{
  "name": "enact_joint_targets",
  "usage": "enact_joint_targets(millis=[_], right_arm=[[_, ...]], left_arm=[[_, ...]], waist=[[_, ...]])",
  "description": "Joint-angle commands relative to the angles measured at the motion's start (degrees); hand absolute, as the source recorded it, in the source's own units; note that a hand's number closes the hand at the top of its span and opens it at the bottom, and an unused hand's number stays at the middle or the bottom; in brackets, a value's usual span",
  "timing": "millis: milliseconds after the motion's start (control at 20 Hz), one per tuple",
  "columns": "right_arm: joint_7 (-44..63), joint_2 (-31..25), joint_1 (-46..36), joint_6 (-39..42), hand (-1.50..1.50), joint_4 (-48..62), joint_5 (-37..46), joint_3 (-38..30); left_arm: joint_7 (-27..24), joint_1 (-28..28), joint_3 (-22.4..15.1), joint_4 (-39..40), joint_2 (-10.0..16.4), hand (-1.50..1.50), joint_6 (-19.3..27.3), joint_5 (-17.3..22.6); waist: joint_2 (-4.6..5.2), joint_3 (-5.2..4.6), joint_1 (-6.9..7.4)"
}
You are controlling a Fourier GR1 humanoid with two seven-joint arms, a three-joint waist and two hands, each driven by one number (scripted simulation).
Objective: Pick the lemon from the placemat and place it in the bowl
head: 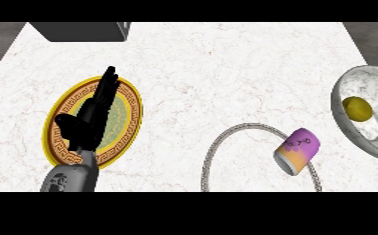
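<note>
The yellow lemon (pixel 358 108) lies inside the marbled grey bowl (pixel 339 91) at the right edge of the head view. A round white placemat with a grey rope rim (pixel 219 141) sits at the lower middle, with no lemon on it. My left hand (pixel 87 121) is open, its fingers straight and pointing away, and stays over the left side of the counter, far from both lemon and bowl. My right hand does not show.
A purple and orange can (pixel 297 150) lies on its side at the placemat's right rim. Under my left hand is a round yellow plate with a brown key pattern (pixel 131 104). A dark box (pixel 81 30) stands at the back left.
</note>
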Motion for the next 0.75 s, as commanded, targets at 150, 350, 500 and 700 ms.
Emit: enact_joint_targets(millis=[150,350,500,700], right_arm=[[-0.05,-0.71,9.68,9.97,-1.50,-4.15,-12.76,-7.82],[0.40,-0.15,12.89,13.55,-1.50,-6.65,-18.07,-9.63],[-4.56,0.85,17.35,17.72,-1.50,-5.40,-19.80,-10.99],[-7.32,1.43,19.78,18.15,-1.50,-3.99,-18.86,-11.25]], left_arm=[[2.41,-2.98,0.60,0.41,-0.53,0.00,1.34,-0.54],[2.67,0.13,-0.64,-3.35,-0.53,0.00,0.68,-0.80],[-1.04,-0.19,0.25,1.83,-0.55,0.00,0.17,-0.80],[0.58,-1.12,-1.06,0.70,-2.14,0.00,1.22,-1.51]], waist=[[0.02,0.02,-0.19],[0.00,0.02,0.09],[0.06,0.02,-0.04],[0.09,0.02,0.09]])
